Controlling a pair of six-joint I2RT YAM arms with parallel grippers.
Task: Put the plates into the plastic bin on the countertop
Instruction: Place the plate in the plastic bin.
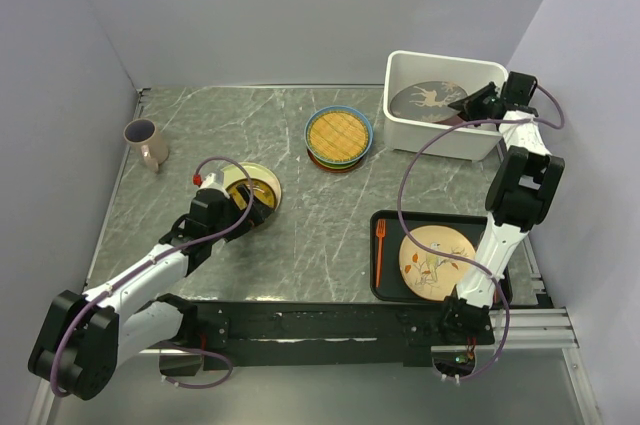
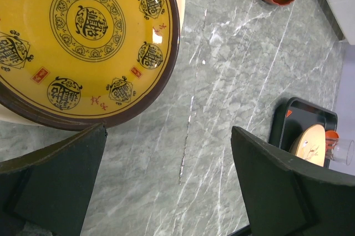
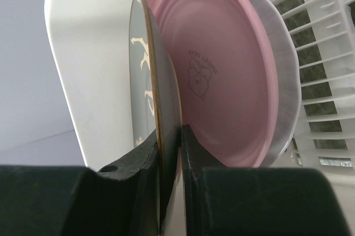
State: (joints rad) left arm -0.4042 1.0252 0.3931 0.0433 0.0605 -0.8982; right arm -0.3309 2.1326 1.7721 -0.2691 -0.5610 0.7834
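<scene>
The white plastic bin (image 1: 441, 139) stands at the back right of the countertop (image 1: 310, 230). My right gripper (image 1: 476, 103) is shut on the rim of the dark grey deer plate (image 1: 428, 100) and holds it inside the bin. In the right wrist view the gripper (image 3: 171, 136) pinches that plate (image 3: 145, 64) edge-on, next to a pink plate (image 3: 222, 69) and a white fluted plate (image 3: 282, 53). A stack topped by the yellow lattice plate (image 1: 338, 135) sits mid-table. My left gripper (image 1: 243, 205) is open beside a yellow brown-rimmed plate (image 2: 83, 36).
A mug (image 1: 146, 143) stands at the far left. A black tray (image 1: 385, 280) at the front right holds a beige plate (image 1: 436, 260) and an orange fork (image 1: 380, 245). The bin's vented wall (image 3: 324, 80) is right of the plates.
</scene>
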